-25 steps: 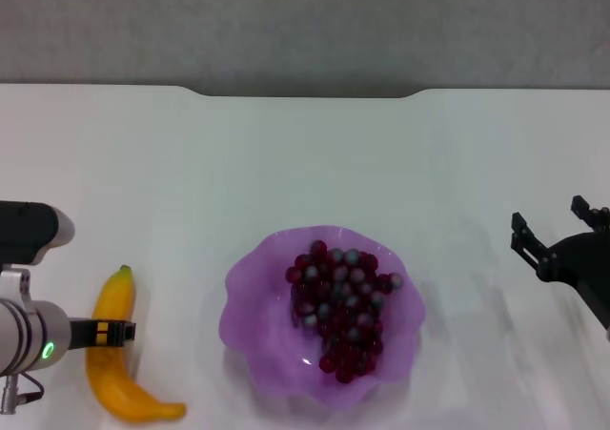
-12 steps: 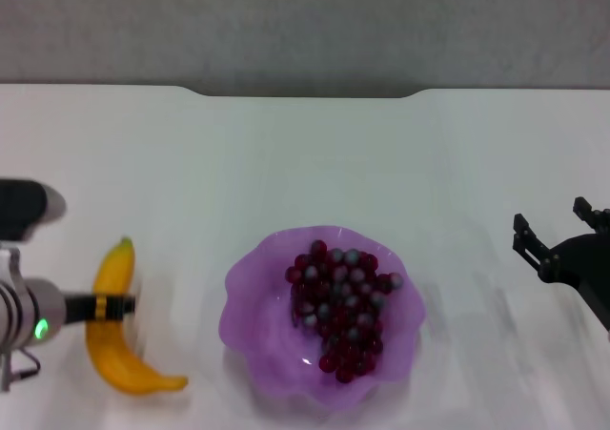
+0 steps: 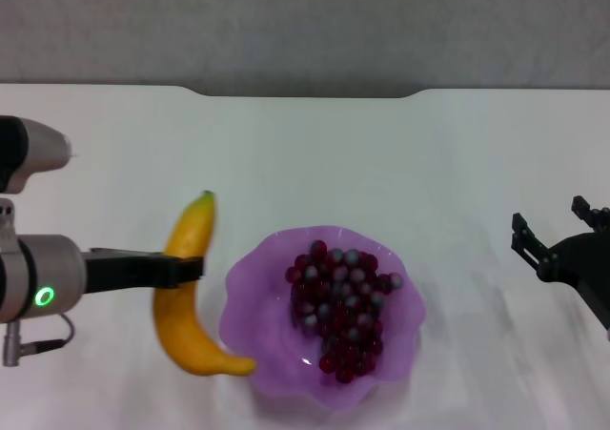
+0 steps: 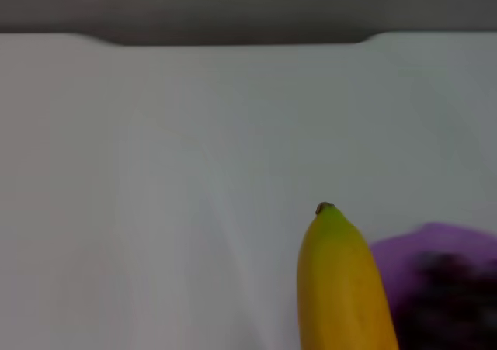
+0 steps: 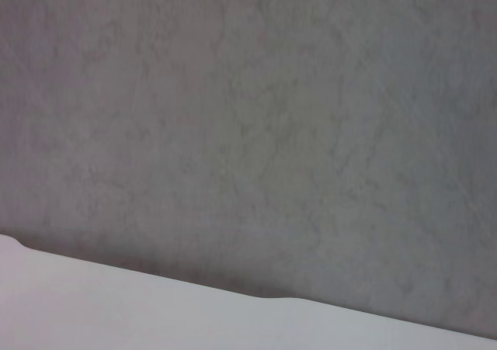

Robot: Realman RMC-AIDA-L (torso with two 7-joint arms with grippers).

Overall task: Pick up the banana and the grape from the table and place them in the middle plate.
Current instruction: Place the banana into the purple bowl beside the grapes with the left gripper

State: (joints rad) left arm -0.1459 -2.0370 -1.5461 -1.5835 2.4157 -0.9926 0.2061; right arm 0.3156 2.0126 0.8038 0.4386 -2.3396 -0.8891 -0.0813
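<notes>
My left gripper point(image 3: 183, 269) is shut on the banana point(image 3: 188, 301) and holds it just left of the middle plate point(image 3: 250, 301), its lower end over the plate's rim. The banana's green-tipped end also shows in the left wrist view point(image 4: 338, 280), with the plate's purple edge point(image 4: 419, 249) beside it. The grape bunch point(image 3: 341, 306) lies inside the plate on the white table point(image 3: 305, 153). My right gripper point(image 3: 555, 232) is open and empty, apart at the right edge of the table.
The table's notched far edge point(image 3: 305, 93) runs along the back, with a grey wall point(image 5: 248, 117) behind it.
My left gripper has carried the banana up off the table and to the right, from the left front corner to beside the plate. The right arm has not moved.
</notes>
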